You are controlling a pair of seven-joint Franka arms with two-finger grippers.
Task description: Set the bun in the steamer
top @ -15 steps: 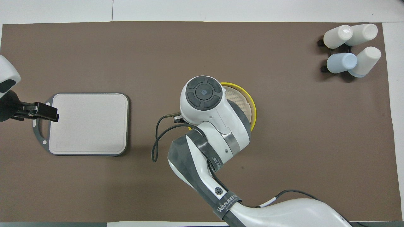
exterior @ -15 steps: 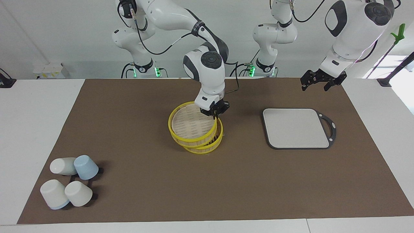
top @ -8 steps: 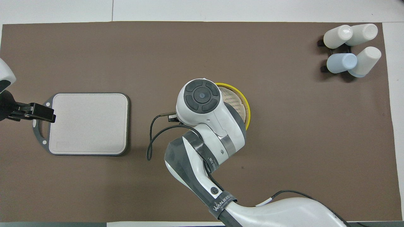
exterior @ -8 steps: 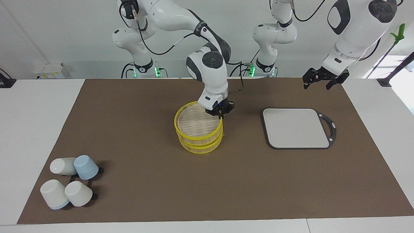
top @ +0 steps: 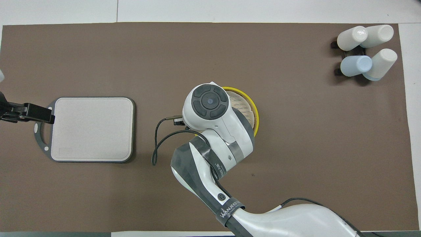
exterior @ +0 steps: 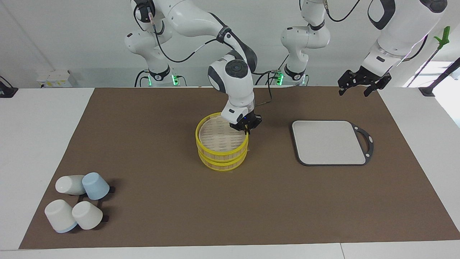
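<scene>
- The right gripper (exterior: 246, 126) pinches the upper steamer (exterior: 222, 140) tier's rim, fingers shut on it; tier sits on the lower one.
- No bun is visible.
- Risk: releasing unevenly could leave the tier skewed.
- The left gripper (exterior: 361, 83) waits, fingers spread, above the board (exterior: 329, 142).

The steamer (exterior: 222, 149) looks like pale bamboo, slatted matt strips, with glossy yellow rims that read as plastic or paint, can't tell which. It sits on a brown matt mat (exterior: 172, 216), cloth or paper-ish with no shine, laid over a smooth white surface (exterior: 36, 126). The square board (exterior: 329, 142) has a flat, slightly grainy light-grey face and a darker rubbery-looking border. The cups (exterior: 77, 201) are smooth with a soft satin finish. Arm shells are glossy white plastic with dark matt joints; the right claw (exterior: 246, 126) and left claw (exterior: 361, 82) are matt black.
</scene>
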